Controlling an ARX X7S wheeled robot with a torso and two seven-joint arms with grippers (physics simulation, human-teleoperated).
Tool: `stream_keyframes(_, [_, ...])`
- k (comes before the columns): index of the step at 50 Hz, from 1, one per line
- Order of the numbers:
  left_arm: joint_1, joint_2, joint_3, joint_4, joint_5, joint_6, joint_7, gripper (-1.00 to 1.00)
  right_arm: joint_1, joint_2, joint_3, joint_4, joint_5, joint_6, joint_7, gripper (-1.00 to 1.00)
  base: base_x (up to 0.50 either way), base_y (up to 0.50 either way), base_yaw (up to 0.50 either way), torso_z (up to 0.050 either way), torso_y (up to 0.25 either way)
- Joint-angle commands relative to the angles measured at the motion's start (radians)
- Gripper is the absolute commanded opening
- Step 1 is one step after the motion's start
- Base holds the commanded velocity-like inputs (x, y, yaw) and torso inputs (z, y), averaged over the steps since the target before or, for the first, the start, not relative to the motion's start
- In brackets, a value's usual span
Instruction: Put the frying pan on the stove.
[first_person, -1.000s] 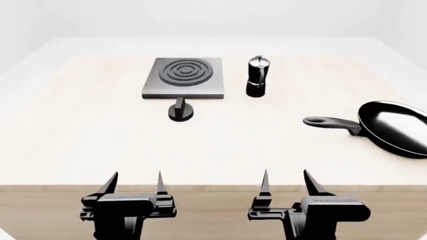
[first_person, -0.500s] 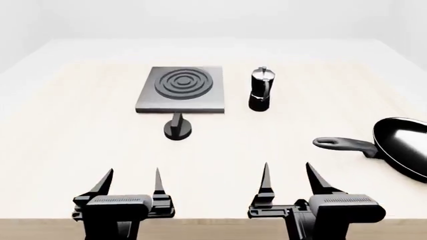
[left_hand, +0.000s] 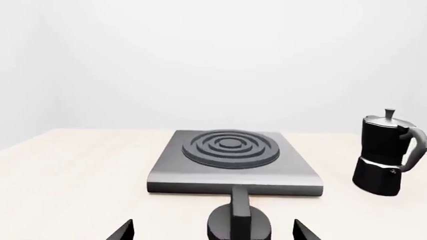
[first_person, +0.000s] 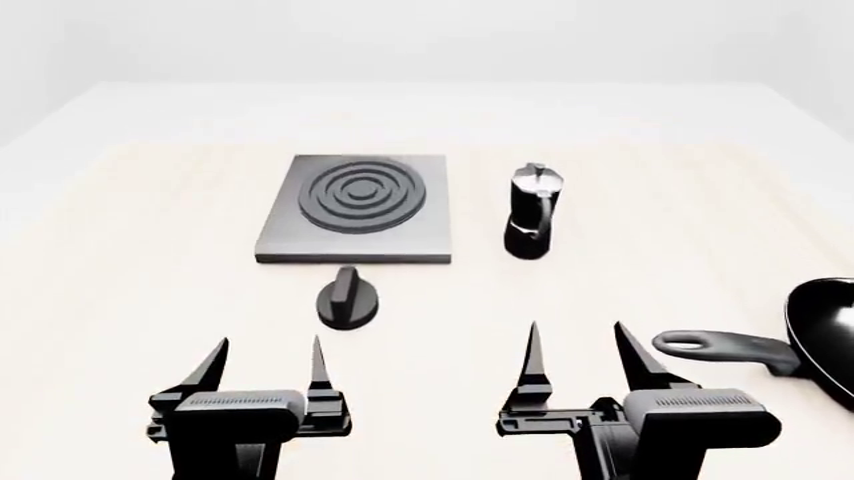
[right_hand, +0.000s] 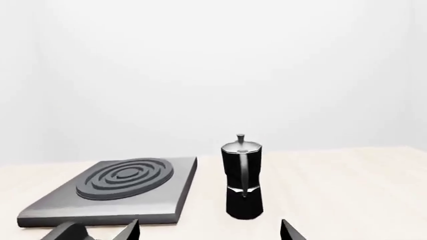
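We see the frying pan (first_person: 801, 350) at the table's (first_person: 134, 250) right edge, handle pointing left, well apart from the stove (first_person: 356, 210) farther back. Our left gripper (first_person: 266, 360) and right gripper (first_person: 579, 350) hover open and empty near the front edge

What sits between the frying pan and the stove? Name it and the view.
In the head view, the moka pot stands roughly between the frying pan at the right edge and the stove, just right of the stove. The rest of that stretch is bare table.
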Motion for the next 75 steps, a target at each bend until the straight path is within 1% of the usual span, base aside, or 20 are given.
stream_keyframes(1, [0.0,-0.013,0.005,0.003,-0.014,-0.002,-0.013,1.0,0.004,0.011,-0.007,-0.001,0.014,-0.002,0.013,1.0,0.31,0.0,0.0,0.0,0.0])
stream_keyframes(25, [-0.004,-0.032,0.022,0.024,-0.036,-0.016,-0.034,1.0,0.014,0.029,-0.031,-0.01,0.018,0.014,0.045,1.0,0.31,0.0,0.0,0.0,0.0])
stream_keyframes(42, [0.0,-0.042,0.032,0.007,-0.052,0.002,-0.042,1.0,0.013,0.037,-0.059,0.019,0.013,-0.011,0.052,1.0,0.31,0.0,0.0,0.0,0.001])
stream_keyframes(49, [0.002,-0.046,0.038,0.001,-0.052,0.007,-0.048,1.0,0.041,0.032,-0.058,0.023,0.032,0.004,0.06,1.0,0.31,0.0,0.0,0.0,0.0])
stream_keyframes(51, [0.002,-0.046,0.041,0.0,-0.052,0.009,-0.05,1.0,0.062,0.009,-0.035,-0.017,0.078,0.047,0.088,1.0,0.15,0.0,0.0,0.0,0.0])
stream_keyframes(53, [0.002,-0.047,0.043,-0.002,-0.052,0.012,-0.05,1.0,0.086,-0.013,-0.037,-0.029,0.065,0.066,0.127,1.0,0.0,0.0,0.0,0.0,0.0])
stream_keyframes(55, [0.001,-0.049,0.042,-0.007,-0.052,0.014,-0.053,1.0,0.107,-0.037,-0.037,-0.002,0.006,0.038,0.183,1.0,0.0,0.0,0.0,0.0,0.0])
stream_keyframes(56, [0.001,-0.051,0.04,-0.005,-0.055,0.012,-0.053,1.0,0.123,-0.059,-0.025,0.024,-0.032,0.03,0.237,1.0,0.0,0.0,0.0,0.0,0.0])
stream_keyframes(59, [0.004,-0.056,0.032,0.003,-0.061,0.011,-0.057,1.0,0.153,-0.102,0.008,0.063,-0.022,0.035,0.318,1.0,0.0,0.0,0.0,0.0,0.0])
stream_keyframes(60, [0.004,-0.057,0.032,0.003,-0.062,0.011,-0.058,1.0,0.156,-0.11,0.01,0.075,-0.027,0.001,0.341,1.0,0.0,0.0,0.0,0.0,0.0])
stream_keyframes(66, [0.0,-0.059,0.04,-0.003,-0.059,0.011,-0.064,1.0,0.185,-0.116,-0.011,0.095,-0.064,0.008,0.531,1.0,0.0,0.0,0.0,0.0,0.0])
stream_keyframes(69, [-0.001,-0.061,0.042,0.001,-0.061,0.008,-0.066,1.0,0.191,-0.114,-0.008,0.101,-0.009,-0.008,0.572,1.0,0.0,0.0,0.0,0.0,0.0])
stream_keyframes(71, [0.0,-0.062,0.042,0.001,-0.063,0.009,-0.067,1.0,0.192,-0.109,-0.016,0.105,-0.022,-0.025,0.601,1.0,0.0,0.0,0.0,0.0,0.0])
stream_keyframes(72, [0.0,-0.063,0.042,0.0,-0.063,0.011,-0.067,1.0,0.195,-0.108,-0.016,0.104,0.002,-0.023,0.602,1.0,0.0,0.0,0.0,0.0,0.0])
stream_keyframes(75, [0.001,-0.062,0.044,-0.014,-0.064,0.025,-0.067,1.0,0.199,-0.107,-0.025,0.11,-0.025,-0.026,0.678,1.0,0.0,0.0,0.0,0.0,0.0])
